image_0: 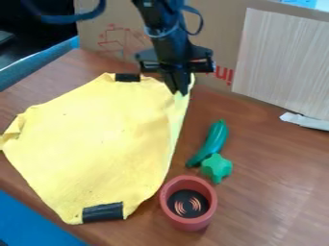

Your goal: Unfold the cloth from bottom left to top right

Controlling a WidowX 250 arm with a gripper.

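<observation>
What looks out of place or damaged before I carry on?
The yellow cloth isn't lying flat: its left corner is crumpled, and its right edge, running down from the gripper, looks turned over or lifted. The red cup stands upright; I see no spill or damage.

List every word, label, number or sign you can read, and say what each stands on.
Cardboard: large red letters beside the tool, incomplete; no whole word readable.
Light blue sheet, top right: marks too small to read.
Red cup: orange curved marks inside, no lettering.
</observation>
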